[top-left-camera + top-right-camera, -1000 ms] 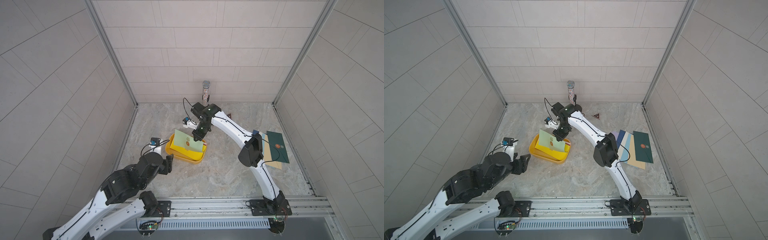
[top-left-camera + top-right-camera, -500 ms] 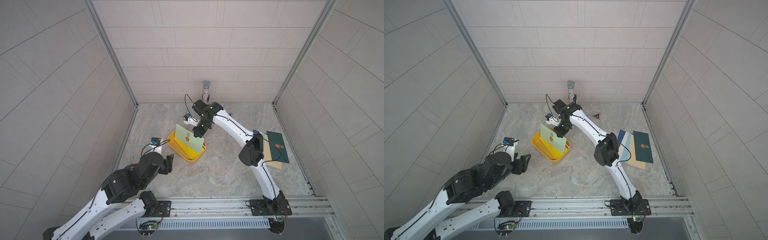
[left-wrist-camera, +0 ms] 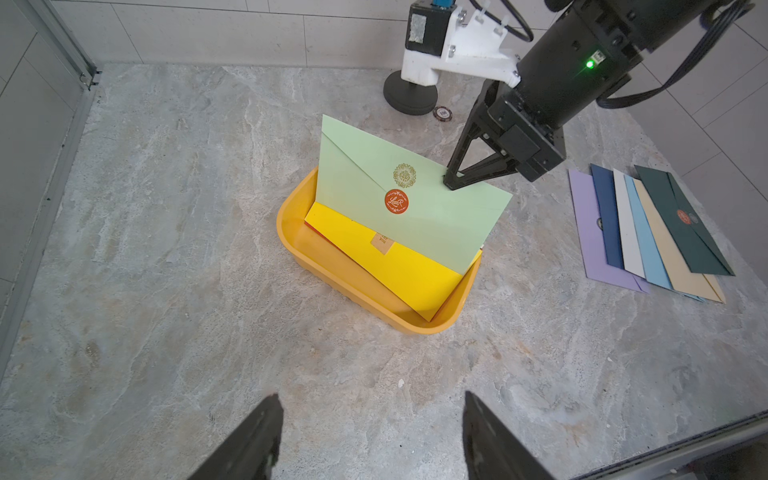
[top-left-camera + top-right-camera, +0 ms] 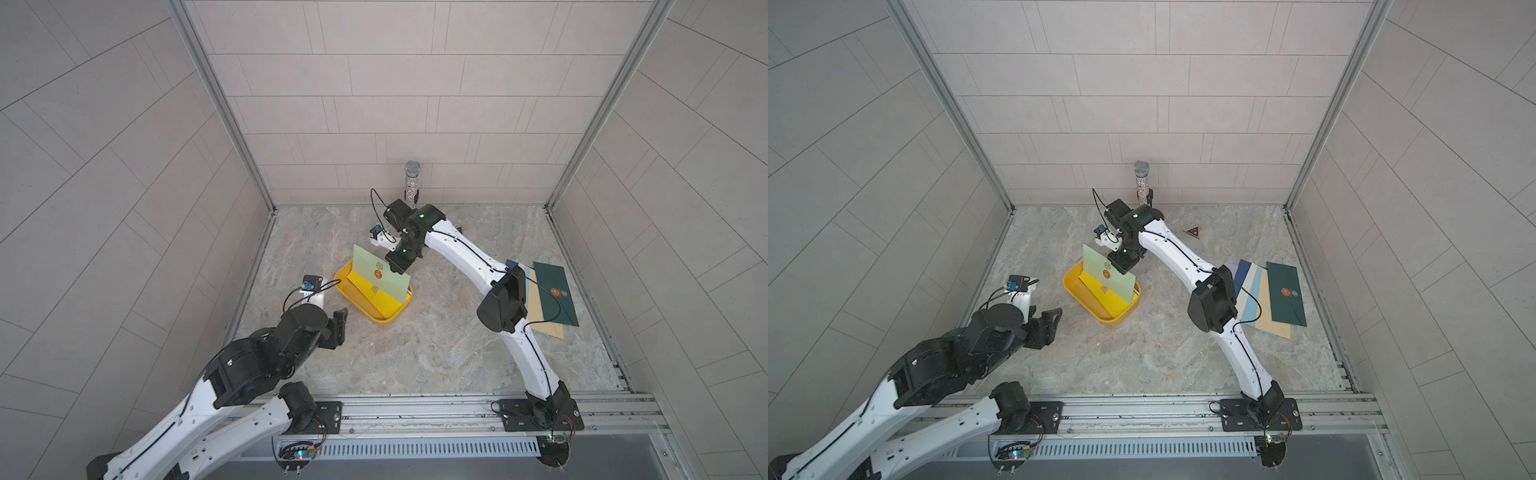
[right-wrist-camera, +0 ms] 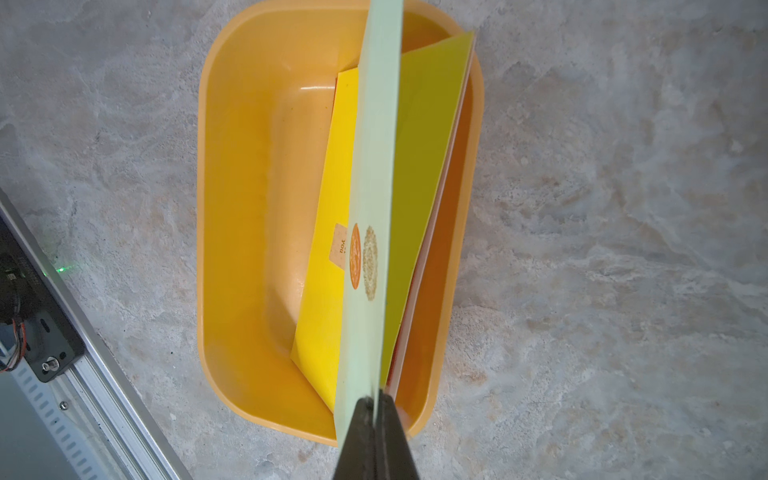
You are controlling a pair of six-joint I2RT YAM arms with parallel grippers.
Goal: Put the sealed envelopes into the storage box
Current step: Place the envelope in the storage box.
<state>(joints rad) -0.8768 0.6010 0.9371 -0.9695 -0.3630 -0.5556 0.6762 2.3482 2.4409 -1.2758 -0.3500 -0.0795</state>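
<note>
A glitter tube [image 4: 1142,183] stands on a black base at the back wall. A small round token [image 3: 442,113] lies beside the base, and a dark triangle [image 4: 1192,232] lies further along the table [image 4: 1163,353]. A fan of envelopes [image 3: 648,232] lies flat, well to the right of the box [image 3: 291,245], with a dark green one on top. The left gripper [image 3: 371,397] hovers near the box on the left arm's side, its jaws spread wide and empty.

In a top view the right arm [image 4: 498,299] covers part of the fan and nearly all of the triangle. Whether the green envelope's lower edge touches the yellow one cannot be told.

The right gripper [image 3: 451,180] is clamped on the top long edge of a green envelope [image 3: 415,216]. That envelope stands on edge, tilted, over the box. In the box a yellow envelope [image 3: 395,270] leans against the long wall away from the left gripper, with one corner above the rim. Thin edges of more envelopes, one of them red, show behind it.
</note>
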